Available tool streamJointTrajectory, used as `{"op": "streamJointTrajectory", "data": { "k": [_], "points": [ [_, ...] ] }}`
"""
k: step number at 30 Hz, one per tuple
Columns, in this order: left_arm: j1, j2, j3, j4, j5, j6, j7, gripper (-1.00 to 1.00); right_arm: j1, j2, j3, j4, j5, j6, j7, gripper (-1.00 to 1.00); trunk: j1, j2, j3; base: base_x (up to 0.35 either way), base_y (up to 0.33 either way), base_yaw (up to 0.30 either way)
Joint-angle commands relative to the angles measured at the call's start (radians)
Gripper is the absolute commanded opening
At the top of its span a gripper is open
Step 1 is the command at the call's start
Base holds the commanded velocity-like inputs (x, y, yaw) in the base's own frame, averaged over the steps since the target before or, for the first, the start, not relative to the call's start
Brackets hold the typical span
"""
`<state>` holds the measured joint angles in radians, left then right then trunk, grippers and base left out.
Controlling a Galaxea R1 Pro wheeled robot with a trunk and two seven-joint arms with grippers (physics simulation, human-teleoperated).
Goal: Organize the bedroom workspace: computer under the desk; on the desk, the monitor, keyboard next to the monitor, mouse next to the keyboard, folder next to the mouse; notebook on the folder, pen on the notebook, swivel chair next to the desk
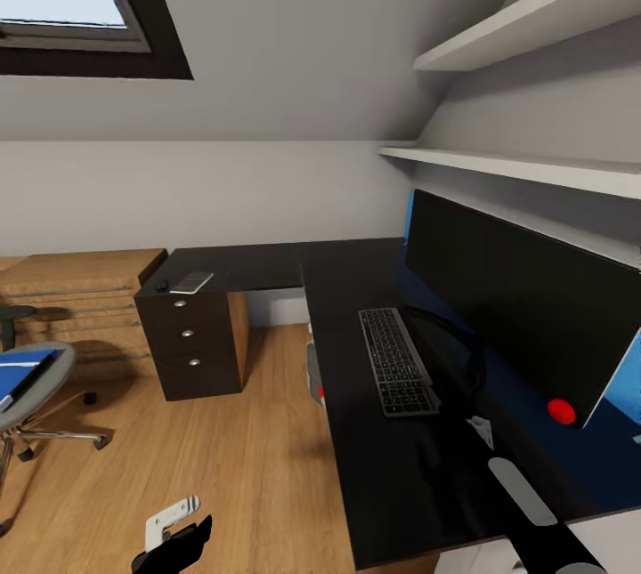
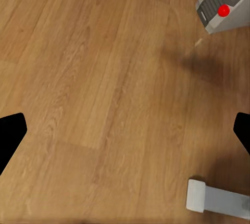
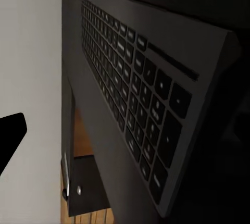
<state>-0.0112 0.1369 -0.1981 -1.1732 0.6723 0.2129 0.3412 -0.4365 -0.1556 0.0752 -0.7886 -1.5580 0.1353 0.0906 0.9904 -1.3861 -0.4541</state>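
The black-topped desk [image 1: 356,289] carries the wide monitor [image 1: 525,307] along its right side, with the keyboard [image 1: 398,360] lying in front of it. My right gripper [image 1: 463,424] hovers low over the desk at the keyboard's [image 3: 140,94] near end, open and holding nothing. Under the desk edge peeks the grey computer [image 1: 313,374], also seen as the computer [image 2: 224,2]. My left gripper [image 1: 174,543] hangs open above the floor. At the far left the swivel chair [image 1: 40,396] holds the blue folder [image 1: 18,369]. A small dark mouse [image 1: 161,285] and a thin grey notebook [image 1: 191,282] lie above the drawers. The pen is too small to make out.
A black three-drawer unit [image 1: 189,338] stands under the desk's far-left end, with a wooden dresser [image 1: 80,289] behind the chair. White shelves [image 1: 534,169] jut out over the monitor. A white desk foot [image 2: 216,200] rests on the wood floor [image 1: 240,467].
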Motion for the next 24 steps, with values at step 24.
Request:
{"op": "streamJointTrajectory", "data": {
  "k": [24],
  "points": [
    [0.000, 0.002, 0.000, 0.063, 0.007, 0.005, 0.010, 1.00, -0.001, 0.027, 0.083, -0.116, 0.108, -0.044, 0.002, 1.00, 0.000, -0.001, -0.001, -0.201, -0.021, 0.000]
  ]
}}
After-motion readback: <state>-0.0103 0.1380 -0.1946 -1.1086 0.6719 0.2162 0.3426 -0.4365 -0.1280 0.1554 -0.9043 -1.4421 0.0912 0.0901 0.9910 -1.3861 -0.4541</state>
